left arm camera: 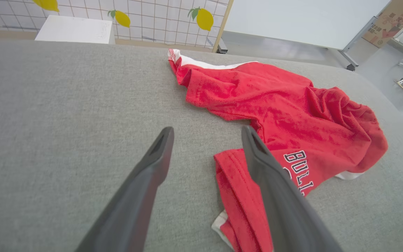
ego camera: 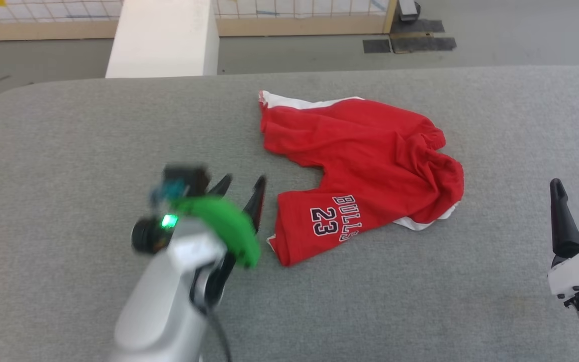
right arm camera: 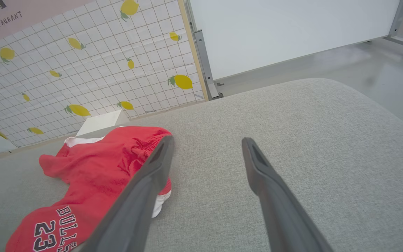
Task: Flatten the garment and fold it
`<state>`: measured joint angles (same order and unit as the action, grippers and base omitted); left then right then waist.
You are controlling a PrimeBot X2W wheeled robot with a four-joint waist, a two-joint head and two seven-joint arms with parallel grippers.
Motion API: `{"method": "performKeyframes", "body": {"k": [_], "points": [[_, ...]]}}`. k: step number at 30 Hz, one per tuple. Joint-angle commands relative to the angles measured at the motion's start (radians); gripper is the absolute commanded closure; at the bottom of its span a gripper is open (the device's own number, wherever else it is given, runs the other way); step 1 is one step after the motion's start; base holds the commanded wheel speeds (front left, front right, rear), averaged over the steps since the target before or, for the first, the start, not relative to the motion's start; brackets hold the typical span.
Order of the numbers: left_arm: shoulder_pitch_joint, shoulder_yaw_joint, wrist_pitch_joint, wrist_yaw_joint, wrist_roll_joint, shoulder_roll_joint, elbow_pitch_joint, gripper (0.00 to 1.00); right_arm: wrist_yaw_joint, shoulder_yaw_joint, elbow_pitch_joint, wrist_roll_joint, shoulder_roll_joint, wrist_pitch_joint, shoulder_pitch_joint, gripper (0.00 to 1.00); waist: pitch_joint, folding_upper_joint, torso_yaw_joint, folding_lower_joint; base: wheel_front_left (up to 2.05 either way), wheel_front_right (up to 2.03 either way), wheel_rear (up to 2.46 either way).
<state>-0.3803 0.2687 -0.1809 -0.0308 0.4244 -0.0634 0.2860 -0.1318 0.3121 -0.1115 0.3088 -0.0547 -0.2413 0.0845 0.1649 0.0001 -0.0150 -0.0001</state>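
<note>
The red basketball shorts (ego camera: 370, 166) lie rumpled on the grey fabric-covered bench (ego camera: 68, 151), nearer its far edge than its near one, with the "BULLS 23" leg pointing to the left. The left gripper (ego camera: 244, 181) is just beside that leg's hem, its jaws spread and empty. The right gripper (ego camera: 576, 188), also spread and empty, is by the right edge, well apart from the shorts.
</note>
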Motion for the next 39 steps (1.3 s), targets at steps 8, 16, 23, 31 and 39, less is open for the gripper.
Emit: {"method": "performKeyframes", "body": {"k": [8,16,23,31,39], "points": [[-0.289,0.141,-0.514,0.065,-0.034,0.001,0.145,0.00,0.001,-0.042,0.010,0.037,0.004,0.024,0.000,0.00,0.072,-0.0001,-0.067,0.0001,0.00,0.00,0.00],[-0.359,0.237,-0.690,0.066,-0.122,-0.051,0.228,0.00,0.001,-0.069,0.038,0.055,0.004,0.057,0.011,0.00,0.113,-0.0001,-0.093,0.0001,0.00,0.00,0.00],[-0.333,0.244,-0.697,0.048,-0.091,-0.048,0.245,0.77,0.001,-0.080,0.049,0.054,0.004,0.067,0.024,0.00,0.117,-0.0001,-0.086,0.0001,0.00,0.00,0.00],[-0.323,0.249,-0.648,0.031,-0.059,-0.028,0.247,1.00,0.001,-0.089,0.060,0.053,0.004,0.071,0.036,0.00,0.119,-0.0001,-0.072,0.0001,0.00,0.00,0.00],[-0.353,0.167,-0.560,0.079,-0.016,-0.035,0.235,1.00,0.001,-0.088,0.065,0.048,0.004,0.071,0.029,0.00,0.116,-0.0001,-0.055,0.0001,0.00,0.00,0.00]]}}
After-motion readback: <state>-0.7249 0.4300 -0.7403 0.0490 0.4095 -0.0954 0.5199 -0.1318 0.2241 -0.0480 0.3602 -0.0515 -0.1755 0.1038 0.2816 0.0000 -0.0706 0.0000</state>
